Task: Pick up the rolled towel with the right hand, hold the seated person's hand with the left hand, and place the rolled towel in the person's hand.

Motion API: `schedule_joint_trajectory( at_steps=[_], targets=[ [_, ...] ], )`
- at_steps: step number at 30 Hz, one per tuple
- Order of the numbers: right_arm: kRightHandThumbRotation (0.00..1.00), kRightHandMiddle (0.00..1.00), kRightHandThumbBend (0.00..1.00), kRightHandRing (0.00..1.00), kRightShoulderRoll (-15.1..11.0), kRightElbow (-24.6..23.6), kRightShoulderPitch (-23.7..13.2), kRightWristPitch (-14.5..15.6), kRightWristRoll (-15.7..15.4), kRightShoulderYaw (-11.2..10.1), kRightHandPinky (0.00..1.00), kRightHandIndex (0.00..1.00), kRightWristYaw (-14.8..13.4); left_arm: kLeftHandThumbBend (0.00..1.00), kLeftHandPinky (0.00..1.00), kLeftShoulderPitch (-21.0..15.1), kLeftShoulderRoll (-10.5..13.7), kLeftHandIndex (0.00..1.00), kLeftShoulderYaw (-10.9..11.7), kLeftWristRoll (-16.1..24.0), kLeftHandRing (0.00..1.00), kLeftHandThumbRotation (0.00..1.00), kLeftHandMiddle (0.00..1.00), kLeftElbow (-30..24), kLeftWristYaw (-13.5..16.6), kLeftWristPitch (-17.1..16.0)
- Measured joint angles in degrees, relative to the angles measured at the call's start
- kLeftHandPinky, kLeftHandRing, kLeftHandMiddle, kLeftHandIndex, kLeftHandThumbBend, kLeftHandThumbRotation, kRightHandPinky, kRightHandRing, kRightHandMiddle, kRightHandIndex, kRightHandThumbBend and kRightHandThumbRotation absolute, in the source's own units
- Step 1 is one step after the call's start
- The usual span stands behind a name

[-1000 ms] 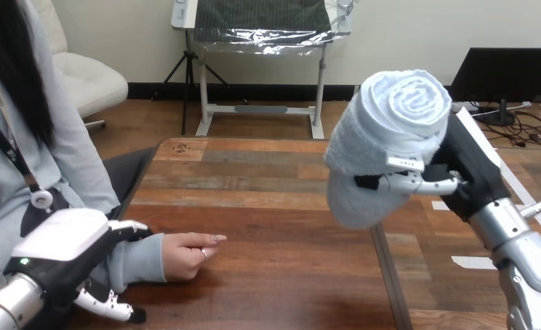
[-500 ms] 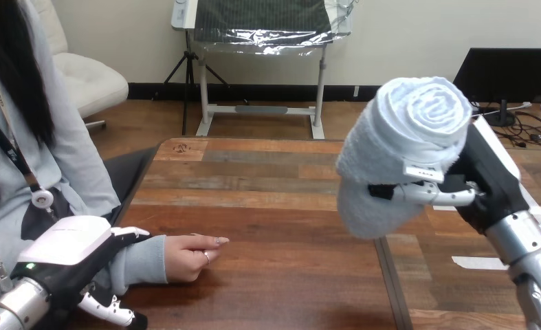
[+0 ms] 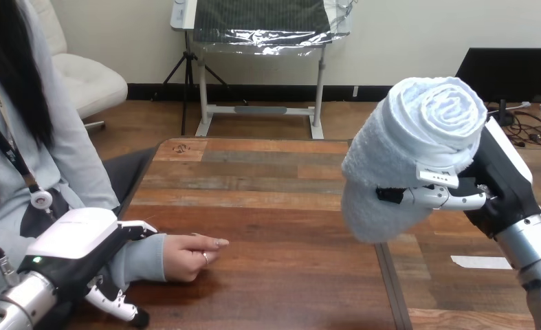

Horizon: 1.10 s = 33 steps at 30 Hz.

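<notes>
The wooden tabletop (image 3: 274,185) carries nothing loose across its middle and far edge. The rolled towel (image 3: 405,158), pale blue-white, is held clear above the tabletop toward its right edge. It is tilted, with the spiral end up and toward the camera and the lower end hanging over the wood without touching it. The right robot hand (image 3: 502,187) grips the towel from the right side, with fingers (image 3: 446,199) curled across the front of the roll and clamped on it. The left robot hand (image 3: 75,244) lies at the near-left corner over the person's wrist (image 3: 144,258), which is covered by a grey sleeve. Its fingers sit on the far side and its thumb is curled round the near side, closing on the wrist. The person's hand (image 3: 188,256) rests on the tabletop just beyond the cuff, loosely closed and pointing toward the centre, well apart from the towel. A small white strip (image 3: 477,262) lies flat near the right edge.
</notes>
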Motion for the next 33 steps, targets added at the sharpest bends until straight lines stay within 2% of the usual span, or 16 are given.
schedule_joint_trajectory(
  at_steps=[9, 21, 33],
  targets=[
    [0.00, 0.42, 0.71, 0.33, 0.0, -2.0, 0.7, 0.4, 1.0, 0.0, 0.27, 0.44, 1.4, 1.00, 0.50, -1.3, -0.7, 0.57, -1.7, 0.2, 0.51, 0.10, 0.54, 1.1, 2.5, 0.3],
    [0.00, 0.42, 0.71, 0.34, 0.0, -3.4, 0.8, 0.9, 1.0, 0.0, 0.29, 0.44, 1.8, 0.96, 0.43, -2.7, -1.4, 0.46, -3.0, -0.1, 0.43, 0.01, 0.46, 1.9, 3.4, 0.9],
    [0.00, 0.42, 0.69, 0.34, 0.4, -2.7, 0.8, 2.5, 1.0, 0.3, 0.28, 0.44, 2.4, 0.89, 0.37, -3.0, -1.7, 0.38, -3.4, -1.9, 0.38, 0.00, 0.40, 3.4, 4.0, -1.5]
  ],
)
